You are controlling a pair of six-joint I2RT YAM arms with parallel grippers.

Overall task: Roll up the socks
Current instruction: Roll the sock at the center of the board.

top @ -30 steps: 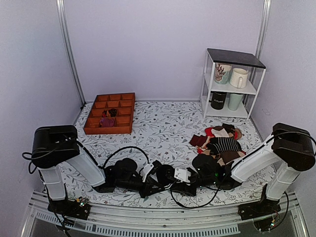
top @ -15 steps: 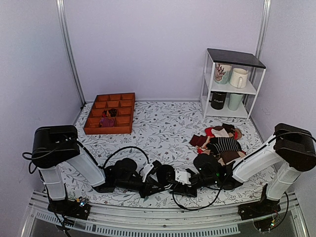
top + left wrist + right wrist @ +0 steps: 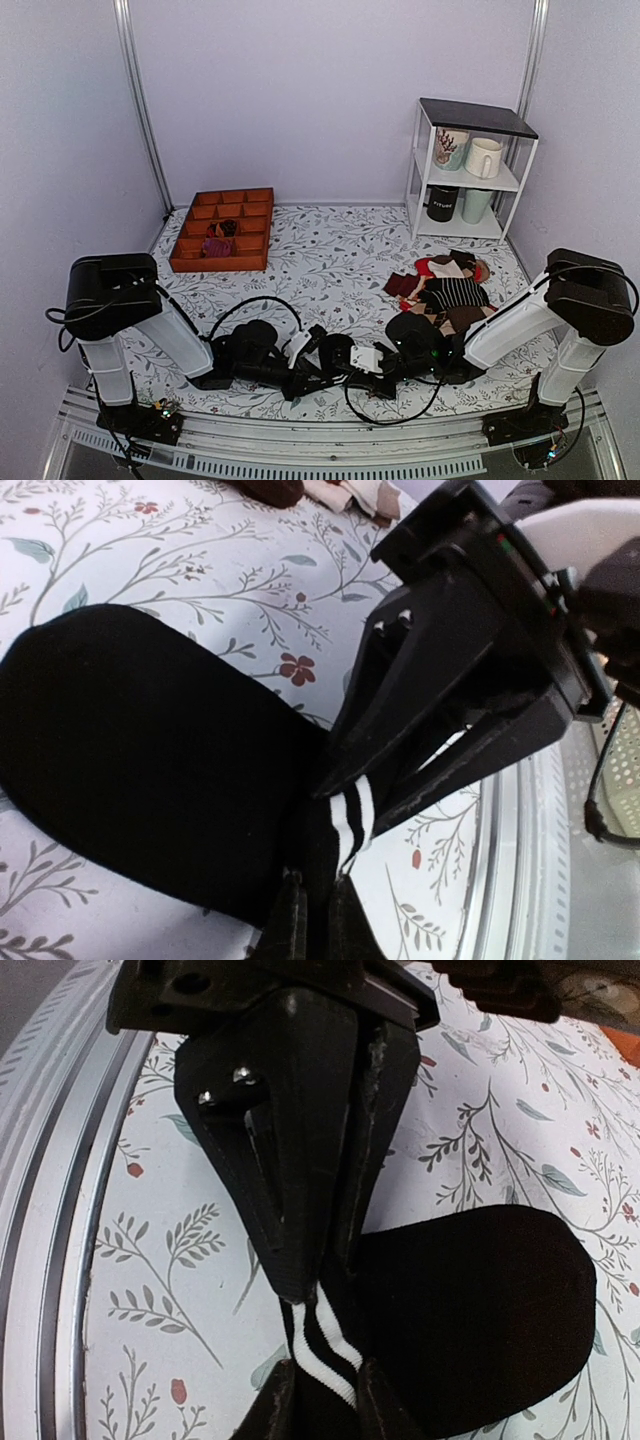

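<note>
Well, the left gripper (image 3: 312,1285) and right gripper (image 3: 355,800) meet tip to tip, both clamped on the striped cuff (image 3: 325,1345) of the socks (image 3: 150,760) lying flat beside them. Far beyond, a divided tray (image 3: 218,266) holds two bundles (image 3: 217,244); a shelf (image 3: 478,117) holds mugs (image 3: 484,157).

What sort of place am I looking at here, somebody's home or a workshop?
Most likely a robot test booth dressed up as a home: two robot arms bolted to a metal rail, bare walls, a flowered tablecloth, and a shelf of mugs.
</note>
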